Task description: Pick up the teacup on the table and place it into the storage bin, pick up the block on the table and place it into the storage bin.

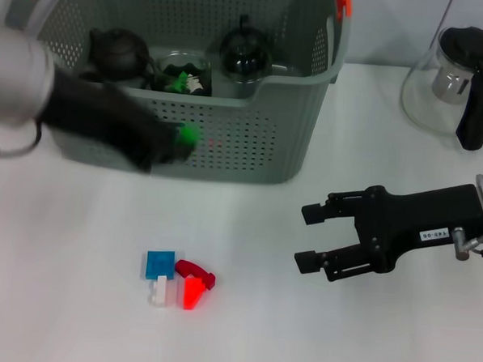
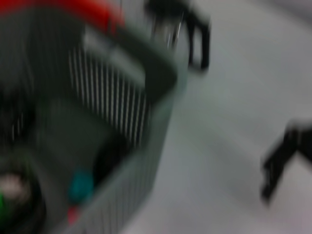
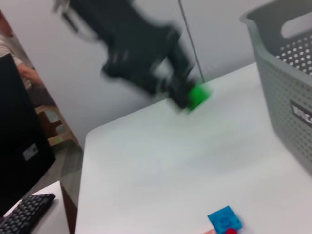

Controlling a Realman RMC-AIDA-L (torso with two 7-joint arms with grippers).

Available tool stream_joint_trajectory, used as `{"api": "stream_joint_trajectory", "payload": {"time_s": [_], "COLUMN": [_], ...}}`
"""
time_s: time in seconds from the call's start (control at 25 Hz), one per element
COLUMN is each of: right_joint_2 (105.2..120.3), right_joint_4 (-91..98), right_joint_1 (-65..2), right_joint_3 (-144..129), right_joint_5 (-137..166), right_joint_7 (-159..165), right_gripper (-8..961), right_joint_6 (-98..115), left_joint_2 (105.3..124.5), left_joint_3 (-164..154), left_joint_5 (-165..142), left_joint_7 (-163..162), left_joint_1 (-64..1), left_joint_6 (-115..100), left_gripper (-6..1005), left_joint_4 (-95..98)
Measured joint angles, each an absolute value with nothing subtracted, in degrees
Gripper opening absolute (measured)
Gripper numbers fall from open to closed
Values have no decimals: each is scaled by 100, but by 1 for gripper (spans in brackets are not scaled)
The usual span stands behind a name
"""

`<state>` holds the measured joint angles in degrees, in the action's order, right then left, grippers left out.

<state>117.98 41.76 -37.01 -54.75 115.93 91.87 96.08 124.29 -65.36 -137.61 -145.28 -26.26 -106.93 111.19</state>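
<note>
While the left gripper [image 1: 175, 141] grips a green block [image 1: 189, 134], blur hides its orientation.

The storage bin [image 1: 252, 141], a grey-green perforated basket with an orange clip at its far right rim, stands at the far side of the tabletop [image 1: 73, 302]. Inside it sit two dark teapots and a glass cup. A green block [image 1: 189, 134] is held at the tip of the left pincer [image 1: 174, 145], in front of the bin's near wall. On the near tabletop lies a cluster of blocks [image 1: 178, 281]: blue, white and red, touching one another.
</note>
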Motion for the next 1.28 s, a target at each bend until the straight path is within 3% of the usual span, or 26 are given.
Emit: {"api": "stream_joint_trajectory", "payload": {"time_s": [0.24, 0.52, 0.76, 0.96, 1.28], "right_joint_2": [11836, 11857, 11849, 11848, 11853], "right_joint_4": [4174, 4178, 4201, 4210, 4184], "right_joint_1": [-3721, -3714, -3700, -3700, -3699], "right_joint_3": [-5663, -5729, -5731, -5752, -5757], "right_joint_5": [11601, 11602, 11602, 11602, 11601], "right_joint_7": [9181, 9151, 9172, 9194, 9192], "right_gripper": [865, 865, 865, 865, 864], "right_joint_6": [9649, 9610, 9627, 9612, 9574], "left_joint_2": [12296, 11826, 11787, 11733, 11699], "left_joint_3": [-4993, -4747, -4784, -4769, -4642], "left_joint_5": [-13033, -12898, -12923, -12933, -12574], "left_joint_7": [-13477, -13076, -13072, -13092, -13037], "left_joint_1": [-3586, -4155, -4201, -4192, -4062], "left_joint_6": [-10256, -9153, -8448, -8317, -9110], "left_gripper": [157, 159, 161, 386, 651], "left_joint_4": [10006, 8104, 7688, 7560, 8004]}}
